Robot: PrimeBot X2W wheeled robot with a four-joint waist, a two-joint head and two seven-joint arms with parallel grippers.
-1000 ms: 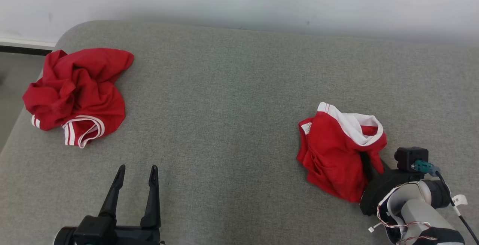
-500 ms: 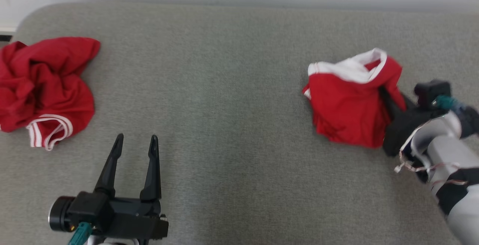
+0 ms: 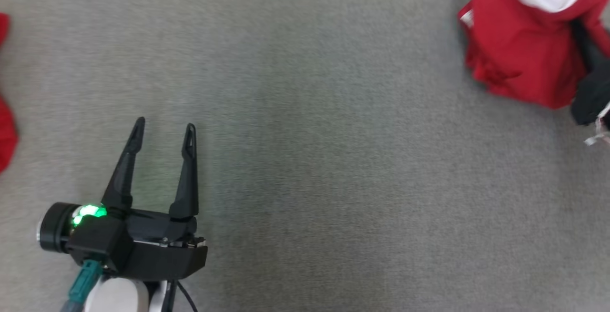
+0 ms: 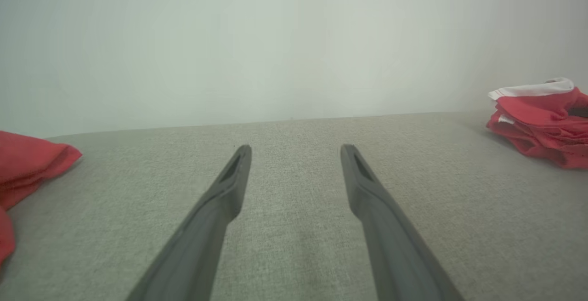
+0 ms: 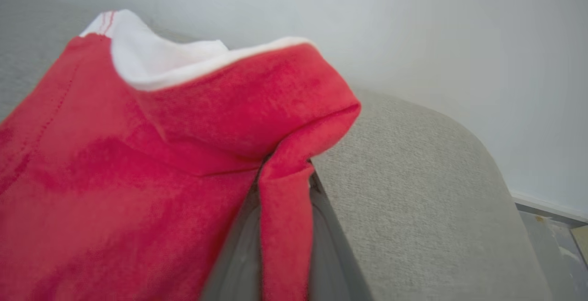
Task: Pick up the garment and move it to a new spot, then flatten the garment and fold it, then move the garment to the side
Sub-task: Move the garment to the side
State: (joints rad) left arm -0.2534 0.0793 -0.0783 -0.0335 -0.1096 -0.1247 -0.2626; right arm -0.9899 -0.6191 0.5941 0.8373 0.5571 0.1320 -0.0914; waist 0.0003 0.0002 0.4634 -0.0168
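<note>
The garment [image 3: 519, 59] is a crumpled red piece with a white band, bunched at the top right of the head view on the grey cushion [image 3: 333, 159]. My right gripper [image 5: 285, 172] is shut on a narrow red fold of the garment [image 5: 138, 177], which bunches up over and to the left of the fingers. Its dark body shows at the head view's right edge, behind the cloth. My left gripper [image 3: 164, 128] hovers open over bare cushion at the lower left, nothing between its fingers [image 4: 229, 190]. The garment [image 4: 542, 122] lies far off to that gripper's right.
A second red garment [image 3: 5, 126] lies at the left edge, also seen as red cloth [image 4: 23, 163] in the left wrist view. A pale wall [image 4: 294, 39] backs the cushion. The cushion's rounded end [image 5: 459, 154] drops to the floor [image 5: 551, 236] beside my right gripper.
The head camera has tilted down, shifting the whole picture. My right gripper has closed on the garment's fold and drawn the cloth up into a bunch. The left gripper stays open.
</note>
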